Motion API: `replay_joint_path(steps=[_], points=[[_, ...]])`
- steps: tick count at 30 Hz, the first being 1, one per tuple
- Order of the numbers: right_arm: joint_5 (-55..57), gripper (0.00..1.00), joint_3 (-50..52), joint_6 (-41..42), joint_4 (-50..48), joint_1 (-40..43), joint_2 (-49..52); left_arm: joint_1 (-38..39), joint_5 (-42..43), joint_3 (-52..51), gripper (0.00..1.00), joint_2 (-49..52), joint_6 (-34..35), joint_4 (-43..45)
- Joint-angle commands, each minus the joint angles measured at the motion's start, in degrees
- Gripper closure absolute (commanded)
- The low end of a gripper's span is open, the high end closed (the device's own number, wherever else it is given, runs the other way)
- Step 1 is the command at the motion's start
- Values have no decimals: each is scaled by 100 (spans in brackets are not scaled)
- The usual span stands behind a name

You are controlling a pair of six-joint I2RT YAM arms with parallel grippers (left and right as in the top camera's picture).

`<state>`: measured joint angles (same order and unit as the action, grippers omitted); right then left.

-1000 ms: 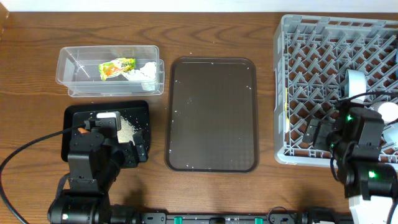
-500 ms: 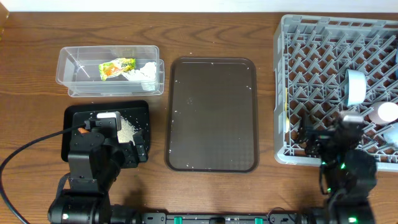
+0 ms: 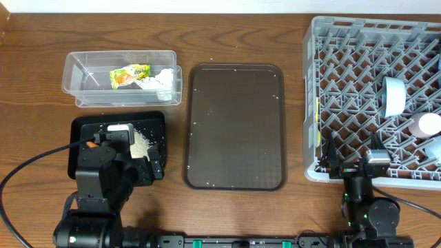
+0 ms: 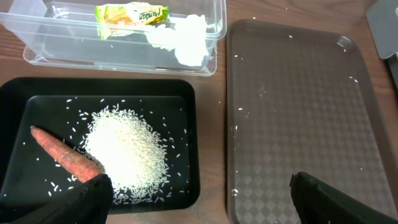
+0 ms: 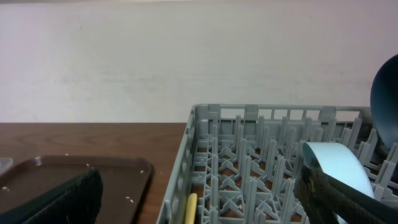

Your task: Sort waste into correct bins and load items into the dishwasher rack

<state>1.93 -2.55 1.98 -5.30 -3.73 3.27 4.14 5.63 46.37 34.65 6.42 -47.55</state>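
The clear tub [image 3: 76, 69] holds the yellow-green wrapper [image 3: 129, 74] and white tissue [image 3: 160, 79]. The black tray [image 3: 83, 127] holds a rice pile [image 4: 127, 149] and the carrot stick [image 4: 65, 155]. My left gripper [image 4: 199, 199] is open and empty over the black tray's near right corner. The grey rack [image 3: 344, 41] holds the light blue cup [image 3: 394, 96], the yellow spoon [image 5: 191, 208] along its left wall and the dark blue plate [image 5: 385, 99]. My right gripper [image 5: 205, 199] is open and empty at the rack's front left corner.
A large dark brown serving tray [image 3: 234, 127] with a few stray rice grains lies between the bins and the rack. Two pale round items [image 3: 428, 125] stand at the rack's right edge. A black cable [image 3: 27, 169] loops beside the left arm.
My right arm has pulled back out of the rack toward the table's front edge and now sits low at the rack's front. The left arm has not moved.
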Motion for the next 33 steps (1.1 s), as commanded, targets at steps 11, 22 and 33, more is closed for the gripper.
replay_joint_path(steps=[11, 22, 33], points=[[-431, 1, 225, -570, 949, 160, -299, -15, -48, -9, 7, -20, 28, 9], [-433, 1, 223, -568, 940, 205, -297, -15, -48, -9, 7, -20, 28, 7], [-433, 1, 223, -568, 940, 205, -297, -15, -48, -9, 7, -20, 28, 7]])
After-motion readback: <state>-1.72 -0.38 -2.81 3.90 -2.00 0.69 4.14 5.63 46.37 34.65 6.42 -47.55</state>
